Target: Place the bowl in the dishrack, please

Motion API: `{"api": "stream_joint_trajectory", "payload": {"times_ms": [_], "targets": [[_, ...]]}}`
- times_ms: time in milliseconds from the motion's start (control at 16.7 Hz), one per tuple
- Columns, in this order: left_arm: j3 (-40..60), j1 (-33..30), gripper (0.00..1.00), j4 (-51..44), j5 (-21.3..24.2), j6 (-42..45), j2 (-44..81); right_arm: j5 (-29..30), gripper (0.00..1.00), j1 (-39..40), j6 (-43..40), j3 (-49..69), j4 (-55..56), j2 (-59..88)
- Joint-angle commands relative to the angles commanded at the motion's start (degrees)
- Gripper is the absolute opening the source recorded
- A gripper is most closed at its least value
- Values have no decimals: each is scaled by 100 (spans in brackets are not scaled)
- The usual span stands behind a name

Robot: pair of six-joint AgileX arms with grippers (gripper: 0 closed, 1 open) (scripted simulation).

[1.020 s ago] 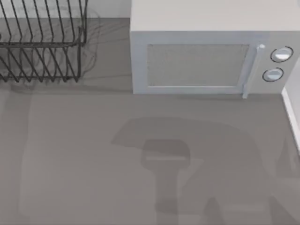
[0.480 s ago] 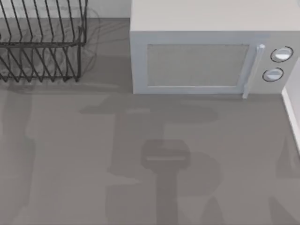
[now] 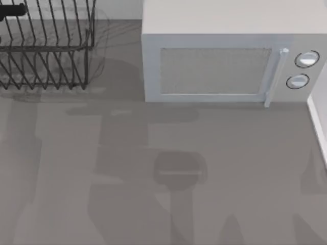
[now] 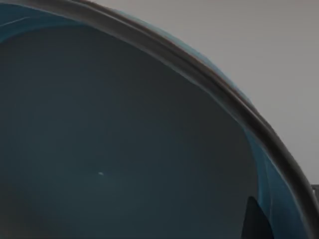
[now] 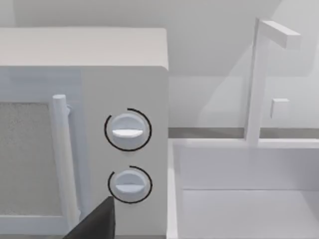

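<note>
The bowl (image 4: 124, 149) sits very close in the left wrist view, teal-blue inside with a thin darker rim arching across. One dark fingertip (image 4: 256, 221) of my left gripper lies against the bowl's inner wall, so the gripper is shut on the bowl. The black wire dishrack (image 3: 48, 48) stands at the table's far left back. A black part of my left gripper (image 3: 13, 9) reaches in over its back left corner. A dark piece of my right gripper (image 5: 94, 225) faces the microwave's knobs.
A pale-grey microwave (image 3: 225, 56) with its door shut stands at the back, right of the rack. A white sink (image 5: 244, 189) with a faucet (image 5: 259, 79) lies at the far right. Arm shadows fall on the grey tabletop (image 3: 163, 173).
The large shadow on the table has slid leftward toward the rack. A black part of my left gripper has come into the top view over the dishrack's back left corner.
</note>
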Motion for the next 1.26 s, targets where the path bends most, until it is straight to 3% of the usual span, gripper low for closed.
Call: {"api": "stream_joint_trajectory", "payload": {"times_ms": [120, 900, 1260], "targets": [[0, 0, 0, 0, 0, 0, 0, 0, 100, 0, 0, 0, 0, 0], [0, 0, 98, 0, 0, 0, 0, 0, 100, 0, 0, 0, 0, 0], [0, 0, 100, 0, 0, 0, 0, 0, 100, 0, 0, 0, 0, 0]]}}
